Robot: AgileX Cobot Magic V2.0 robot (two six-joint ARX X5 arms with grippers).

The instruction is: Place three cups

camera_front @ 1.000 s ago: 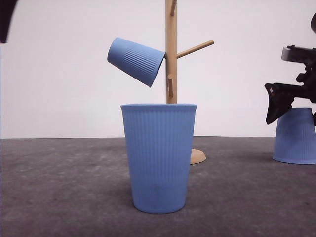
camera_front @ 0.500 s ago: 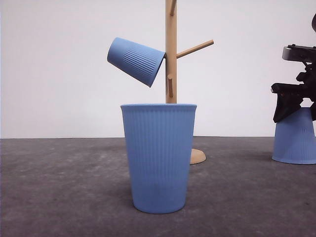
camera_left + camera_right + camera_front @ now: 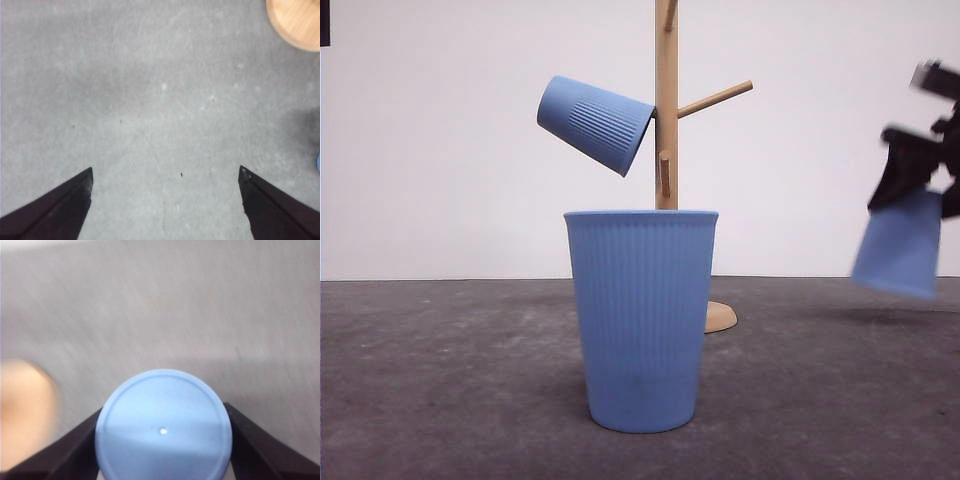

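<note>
Lifting cup (image 3: 899, 245) off table (image 3: 440, 380) near its right edge: right gripper (image 3: 162, 440) clamped on its base, cup inverted, tilted. Left gripper (image 3: 165, 205) apart, idle. Second cup (image 3: 596, 124) hangs on rack (image 3: 667, 150); third (image 3: 641, 320) stands front-centre. Next: carry to free peg (image 3: 716, 99), align mouth.

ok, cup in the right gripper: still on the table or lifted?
Lifted. In the front view the cup hangs tilted, mouth down, above its shadow on the table; the right gripper is shut on its base end.
</note>
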